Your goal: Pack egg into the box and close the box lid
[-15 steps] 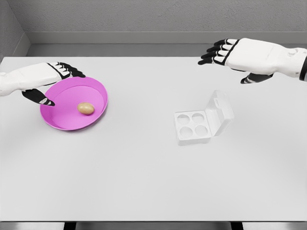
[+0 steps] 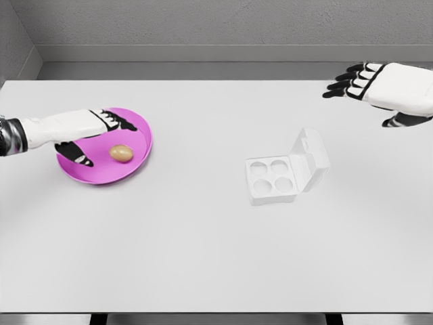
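Note:
A tan egg (image 2: pixel 121 154) lies in a magenta bowl (image 2: pixel 139 166) on the left of the white table. My left hand (image 2: pixel 101 139) reaches over the bowl from the left, fingers spread, with fingertips above the egg and thumb just left of it, not touching. A white egg box (image 2: pixel 272 181) with four empty cups sits right of centre, its clear lid (image 2: pixel 310 160) standing open on the right side. My right hand (image 2: pixel 369 91) hovers open at the far right, well behind the box.
The white table (image 2: pixel 203 257) ends at a front edge near the bottom. A grey wall runs behind its far edge.
My left hand moved right and down into the bowl, closing in on the egg. My right hand pulled back to the right, away from the box.

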Action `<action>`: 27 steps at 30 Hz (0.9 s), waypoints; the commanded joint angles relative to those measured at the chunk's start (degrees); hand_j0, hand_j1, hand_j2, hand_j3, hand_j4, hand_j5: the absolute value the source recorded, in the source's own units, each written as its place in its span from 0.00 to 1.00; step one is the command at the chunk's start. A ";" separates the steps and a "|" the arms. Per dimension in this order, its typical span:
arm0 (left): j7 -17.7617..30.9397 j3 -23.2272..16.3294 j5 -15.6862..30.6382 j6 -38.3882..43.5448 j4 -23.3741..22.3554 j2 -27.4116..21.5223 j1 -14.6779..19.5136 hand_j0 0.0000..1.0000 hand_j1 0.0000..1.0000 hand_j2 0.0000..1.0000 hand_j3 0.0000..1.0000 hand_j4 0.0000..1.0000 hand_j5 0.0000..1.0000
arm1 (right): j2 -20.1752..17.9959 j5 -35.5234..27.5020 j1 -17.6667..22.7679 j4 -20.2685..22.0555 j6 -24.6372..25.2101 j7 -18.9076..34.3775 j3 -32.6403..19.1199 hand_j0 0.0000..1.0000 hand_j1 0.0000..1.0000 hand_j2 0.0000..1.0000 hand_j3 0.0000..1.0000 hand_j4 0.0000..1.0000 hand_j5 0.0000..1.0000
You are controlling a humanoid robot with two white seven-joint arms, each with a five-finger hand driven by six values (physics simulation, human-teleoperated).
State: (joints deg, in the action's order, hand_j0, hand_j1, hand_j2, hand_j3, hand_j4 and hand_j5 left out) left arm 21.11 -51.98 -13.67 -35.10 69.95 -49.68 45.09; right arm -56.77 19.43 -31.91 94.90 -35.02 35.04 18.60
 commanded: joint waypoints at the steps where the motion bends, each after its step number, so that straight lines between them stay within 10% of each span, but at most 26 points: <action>1: 0.07 -0.49 0.22 0.10 -0.34 0.46 0.00 1.00 1.00 1.00 1.00 1.00 1.00 | -0.45 -0.27 0.26 -0.15 0.02 -0.04 -1.90 1.00 1.00 1.00 1.00 1.00 1.00; 27: 0.16 -0.58 -3.38 0.10 -4.20 4.51 0.35 0.80 0.80 0.80 0.80 0.80 0.80 | -3.44 0.61 12.31 -4.73 0.02 -0.04 -1.19 1.00 1.00 1.00 1.00 1.00 1.00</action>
State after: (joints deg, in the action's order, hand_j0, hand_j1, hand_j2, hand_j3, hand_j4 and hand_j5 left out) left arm 21.29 -52.63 -16.95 -35.10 65.78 -45.36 45.35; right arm -60.13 20.28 -19.60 90.02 -35.16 35.02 17.27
